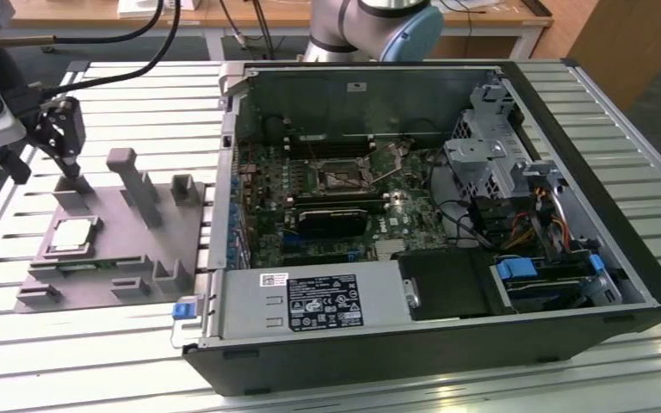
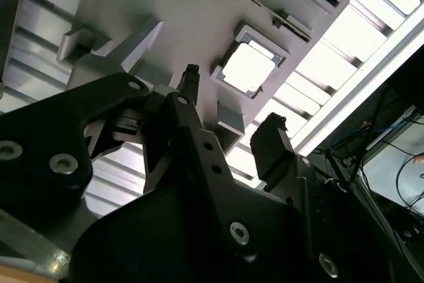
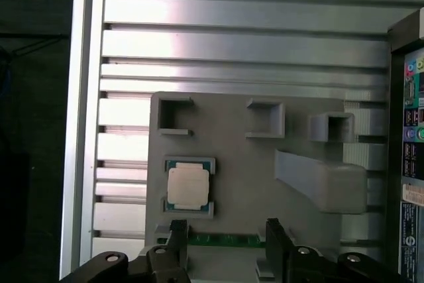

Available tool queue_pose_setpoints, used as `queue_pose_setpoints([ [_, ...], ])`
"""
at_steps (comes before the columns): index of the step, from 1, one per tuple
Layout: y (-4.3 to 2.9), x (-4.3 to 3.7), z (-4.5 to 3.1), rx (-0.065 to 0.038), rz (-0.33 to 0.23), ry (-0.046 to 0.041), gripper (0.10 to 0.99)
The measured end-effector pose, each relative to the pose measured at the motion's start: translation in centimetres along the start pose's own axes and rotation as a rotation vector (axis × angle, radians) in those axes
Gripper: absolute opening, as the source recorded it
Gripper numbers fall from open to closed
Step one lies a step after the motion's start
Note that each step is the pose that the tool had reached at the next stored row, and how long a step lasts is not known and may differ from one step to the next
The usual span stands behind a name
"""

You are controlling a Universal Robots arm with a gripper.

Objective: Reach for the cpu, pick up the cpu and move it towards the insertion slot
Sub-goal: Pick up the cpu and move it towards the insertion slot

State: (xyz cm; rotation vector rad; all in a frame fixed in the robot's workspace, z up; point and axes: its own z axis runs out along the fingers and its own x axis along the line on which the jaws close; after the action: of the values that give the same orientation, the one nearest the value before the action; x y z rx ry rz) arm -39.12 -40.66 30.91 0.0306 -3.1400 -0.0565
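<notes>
Silvery-white flat square cpu (image 3: 189, 185) lies in a grey plastic cradle (image 3: 245, 183); I see my black hand (image 3: 225, 230) spread, empty, near it.

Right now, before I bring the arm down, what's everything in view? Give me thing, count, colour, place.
cpu: one, silvery-white, seated in a square pocket of the fixture.
fixture: one, grey plastic with blocks and posts, on the table, at the exterior view's left of the computer case.
computer case: one, black, side open, on the table.
circuit board: one, green, inside the case.
insertion slot: one, dark with a shiny metal frame, on the circuit board.
long module: one, black, on the board near the slot.
power supply: one, silver, in the case's near corner.
table: one, slatted aluminium, under everything.
arm: one, grey and blue, behind the case.
fingers: two, black, open, empty, over the fixture near the cpu.
</notes>
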Motion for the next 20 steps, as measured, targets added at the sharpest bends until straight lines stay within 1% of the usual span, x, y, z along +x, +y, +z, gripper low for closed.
queue_pose_setpoints([
  [3,-0.02,0.00,0.49,0.000,0.000,0.0001,0.588],
  [20,-0.09,0.00,2.59,0.000,0.000,0.0003,0.588],
])
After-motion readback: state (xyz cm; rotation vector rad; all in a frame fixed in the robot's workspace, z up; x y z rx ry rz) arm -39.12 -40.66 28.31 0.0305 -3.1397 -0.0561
